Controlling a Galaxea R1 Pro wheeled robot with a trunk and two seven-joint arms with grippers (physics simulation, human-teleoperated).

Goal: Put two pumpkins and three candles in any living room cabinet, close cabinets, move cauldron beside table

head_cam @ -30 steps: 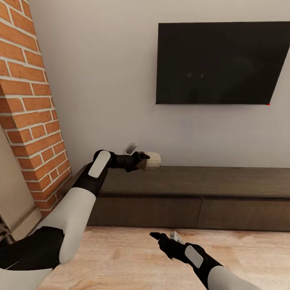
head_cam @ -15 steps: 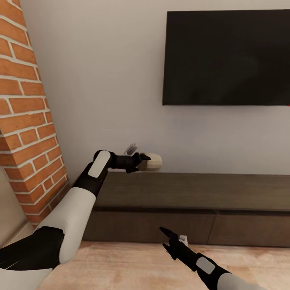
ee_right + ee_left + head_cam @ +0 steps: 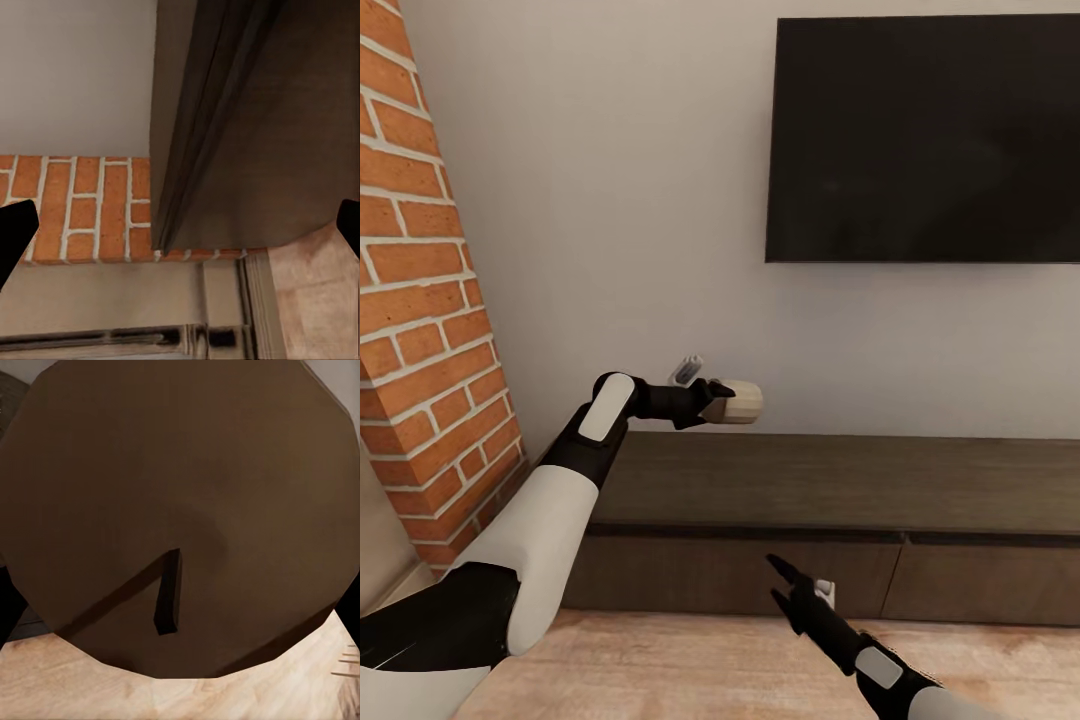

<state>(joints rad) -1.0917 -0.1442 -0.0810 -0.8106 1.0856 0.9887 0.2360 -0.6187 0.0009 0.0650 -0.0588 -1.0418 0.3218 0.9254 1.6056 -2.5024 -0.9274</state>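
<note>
Brick column (image 3: 430, 330): at far left, beside the cabinet's end.

Left gripper (image 3: 718, 400): fingers closed on a candle (image 3: 740, 401) (cream stub, long axis lying roughly level, wick end toward the wrist camera), held above the left end of the cabinet (image 3: 830, 520).

Cabinet: long dark TV unit, drawer fronts shut, lying ahead of and below both arms.

Right gripper (image 3: 792, 588): fingers spread, empty, low before the left drawer front, the nearer arm to pull it.

Television (image 3: 925, 140): blank; no writing legible anywhere.

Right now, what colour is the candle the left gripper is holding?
Cream-beige. The candle, held in the left gripper, shows best in the head view.
</note>
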